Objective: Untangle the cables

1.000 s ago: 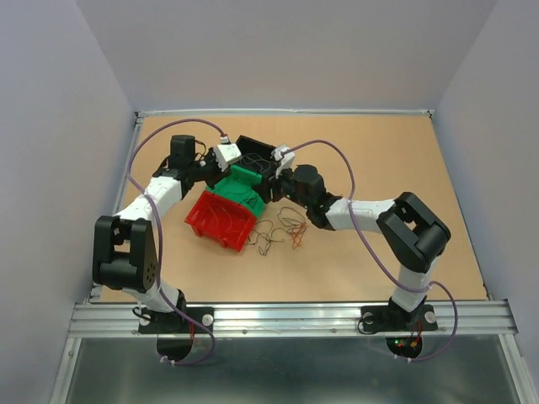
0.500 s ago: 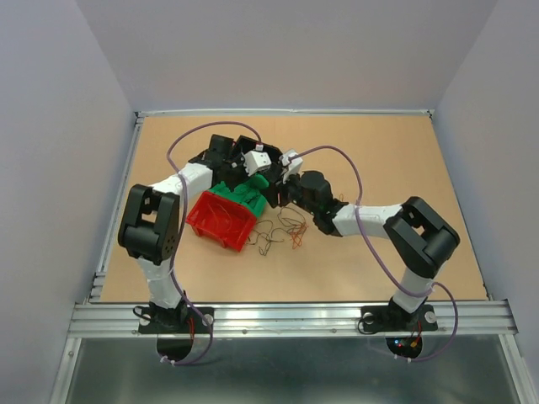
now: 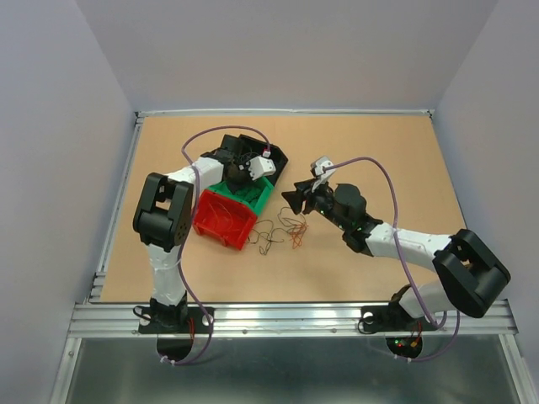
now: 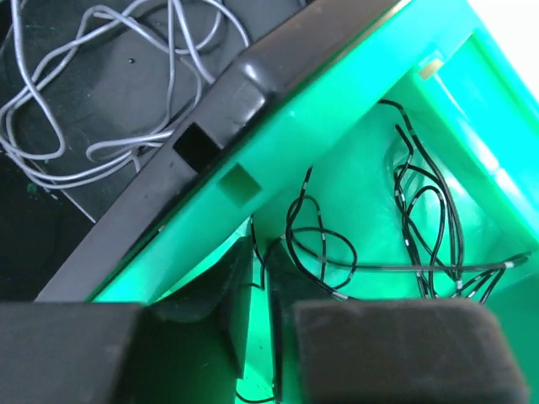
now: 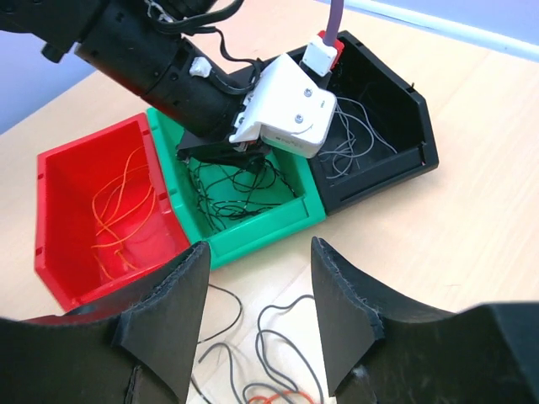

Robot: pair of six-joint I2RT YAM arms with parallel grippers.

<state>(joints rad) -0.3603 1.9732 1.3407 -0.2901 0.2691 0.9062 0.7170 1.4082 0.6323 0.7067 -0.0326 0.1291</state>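
Observation:
The loose cables (image 3: 282, 229) lie on the table in front of the bins: thin black loops and a red-orange piece (image 5: 282, 396). My right gripper (image 5: 259, 252) is open and empty, hovering well above them, to their right in the top view (image 3: 296, 200). My left gripper (image 3: 246, 177) reaches down into the green bin (image 3: 263, 200). Its jaws (image 4: 257, 248) stand a narrow gap apart, with a thin black wire (image 4: 261, 269) hanging loosely between them. More black wires (image 4: 421, 210) lie on the green bin's floor.
The red bin (image 3: 221, 220) holds orange wires (image 5: 118, 210). The black bin (image 3: 274, 156) behind holds grey wires (image 5: 354, 135). The three bins stand edge to edge. The left arm's white wrist block (image 5: 286, 109) hangs over the green bin.
My left gripper swung right from the bins' left side and came down into the green bin. My right arm drew back to the right, away from the bins.

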